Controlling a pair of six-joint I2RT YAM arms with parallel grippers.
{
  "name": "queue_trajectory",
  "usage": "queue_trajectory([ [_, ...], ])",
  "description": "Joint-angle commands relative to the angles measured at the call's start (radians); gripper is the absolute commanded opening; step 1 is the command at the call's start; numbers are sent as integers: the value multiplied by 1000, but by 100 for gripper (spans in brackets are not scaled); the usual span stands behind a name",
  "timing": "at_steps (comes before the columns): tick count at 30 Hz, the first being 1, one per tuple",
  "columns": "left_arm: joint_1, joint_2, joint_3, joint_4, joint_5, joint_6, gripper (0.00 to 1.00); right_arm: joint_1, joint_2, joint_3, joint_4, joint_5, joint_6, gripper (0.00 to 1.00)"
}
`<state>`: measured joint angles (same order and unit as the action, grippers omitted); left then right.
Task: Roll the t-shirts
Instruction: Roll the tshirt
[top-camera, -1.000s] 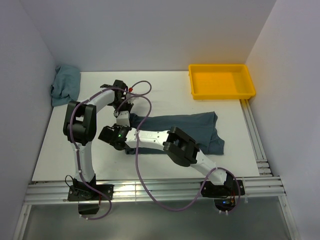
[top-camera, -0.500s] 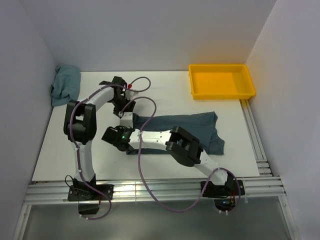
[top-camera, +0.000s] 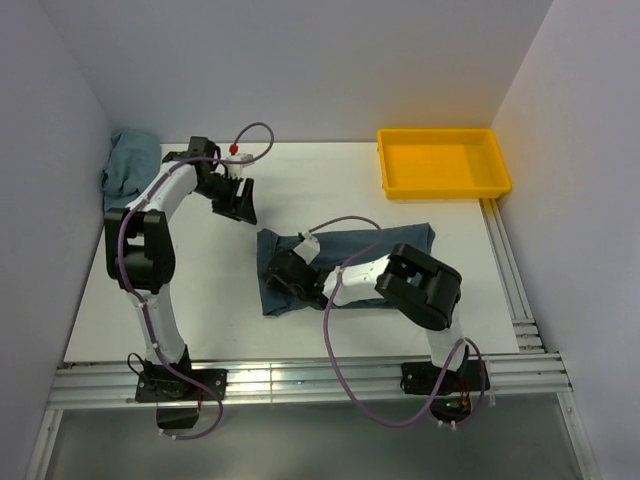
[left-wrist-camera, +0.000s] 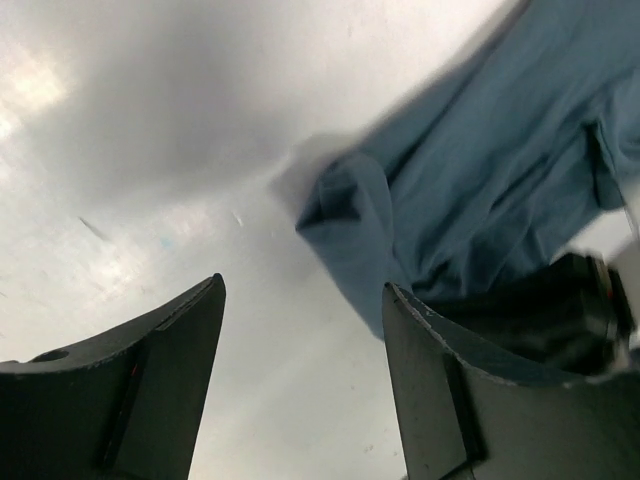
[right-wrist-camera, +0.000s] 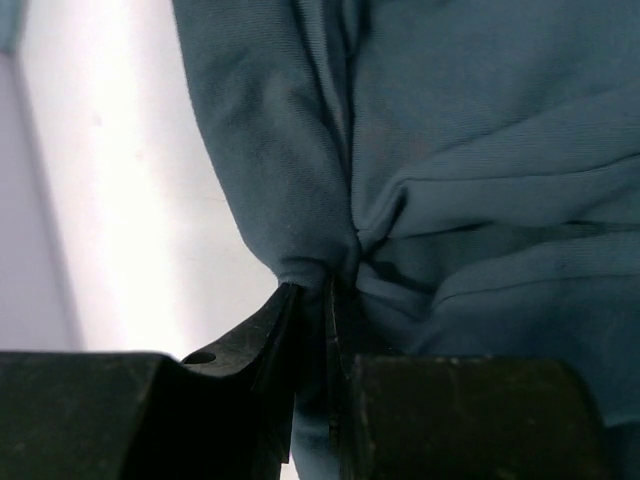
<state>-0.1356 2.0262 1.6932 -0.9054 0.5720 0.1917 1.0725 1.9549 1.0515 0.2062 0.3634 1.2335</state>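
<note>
Right gripper (right-wrist-camera: 312, 292) is pinching a fold of the t-shirt (right-wrist-camera: 480, 150) (near its left edge). Left gripper (left-wrist-camera: 302, 290) is hovering over the table (left-wrist-camera: 140, 140), spread wide and holding nothing.

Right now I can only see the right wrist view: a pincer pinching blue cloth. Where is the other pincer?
Observer: The left pincer hangs open over the table, apart from the t-shirt.
Visitor: Is anything else on the table?
Observer: A yellow tray sits at the far right, beyond the t-shirt.
Visitor: Any more cloth?
Observer: Yes, a bunched blue cloth lies in the far left corner.
</note>
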Motion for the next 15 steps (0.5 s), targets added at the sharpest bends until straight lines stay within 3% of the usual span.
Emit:
queue_trajectory([
  [1,13,-72,-99,11,117,72,70,-29,-16,-110,174,-113,96,8],
  [7,14,-64,-224,97,239,114,70,-80,70,-242,559,-267,241,5],
  [15,5,20,-280,226,293,49,70,-95,150,-301,755,-305,343,5],
])
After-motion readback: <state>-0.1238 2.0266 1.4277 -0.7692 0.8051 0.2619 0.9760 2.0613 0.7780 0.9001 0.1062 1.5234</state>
